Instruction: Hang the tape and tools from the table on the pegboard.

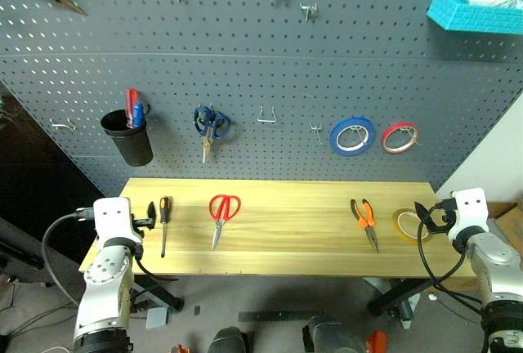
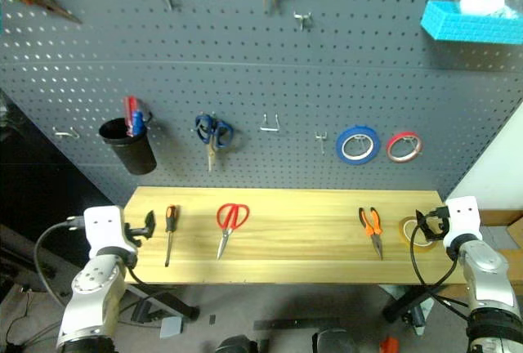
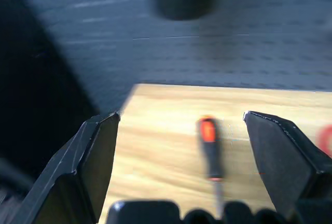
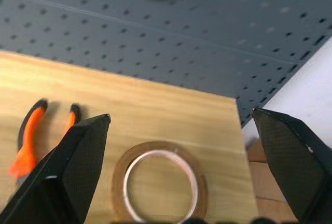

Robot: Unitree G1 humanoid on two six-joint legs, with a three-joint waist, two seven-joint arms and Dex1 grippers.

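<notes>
On the light wooden table (image 1: 286, 243) lie, from left to right, the orange-and-black screwdriver (image 1: 164, 222), the red-handled scissors (image 1: 222, 214), the orange-handled pliers (image 1: 365, 222) and the tan ring of tape (image 1: 406, 225). Behind it rises the dark grey pegboard (image 1: 270, 59). My left gripper (image 1: 151, 212) hovers open at the table's left end, just left of the screwdriver (image 3: 209, 149). At the table's right end my right gripper (image 1: 425, 214) is open and empty. In its wrist view the tape (image 4: 158, 147) lies flat between the fingers, the pliers (image 4: 28, 141) beside it.
On the pegboard hang a black cup (image 1: 128, 136) with red and blue screwdrivers, blue-handled scissors (image 1: 211, 124), a blue roll (image 1: 352, 136), a red roll (image 1: 400, 137) and a turquoise basket (image 1: 474, 14). Bare hooks (image 1: 266, 114) (image 1: 317, 131) sit between the scissors and the rolls.
</notes>
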